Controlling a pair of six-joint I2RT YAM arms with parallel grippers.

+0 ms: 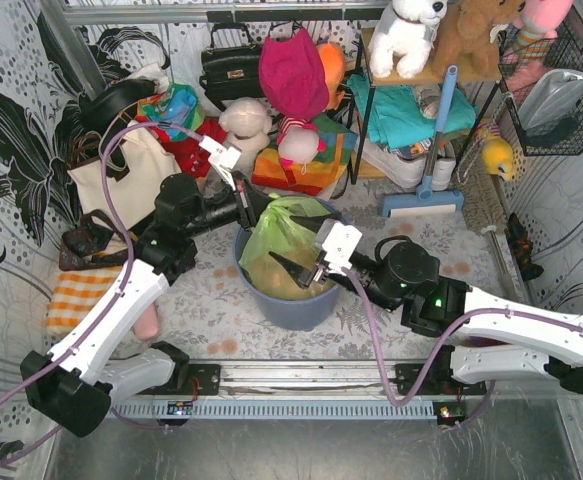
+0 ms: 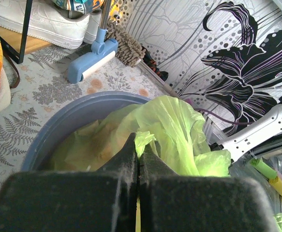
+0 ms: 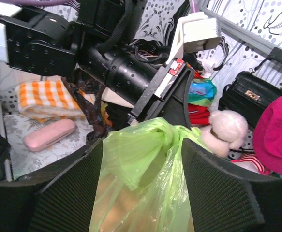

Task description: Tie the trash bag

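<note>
The light-green trash bag (image 1: 283, 240) sits in the round blue-grey bin (image 1: 306, 305), brown paper showing through. Its top is gathered into a knot (image 3: 206, 133) near the left gripper. My left gripper (image 1: 258, 208) is shut on a strip of the bag's top (image 2: 148, 140) at the bin's far-left rim. My right gripper (image 1: 301, 272) is open, its fingers (image 3: 68, 193) on either side of the bag's neck (image 3: 145, 179) over the bin, not pinching it.
A cream tote bag (image 1: 131, 175) and an orange checked cloth (image 1: 76, 295) lie left of the bin. Plush toys (image 1: 246, 125) and a black handbag (image 1: 231, 65) stand behind. A blue brush (image 1: 426, 195) lies at back right. A pink case (image 3: 49, 135) lies on the mat.
</note>
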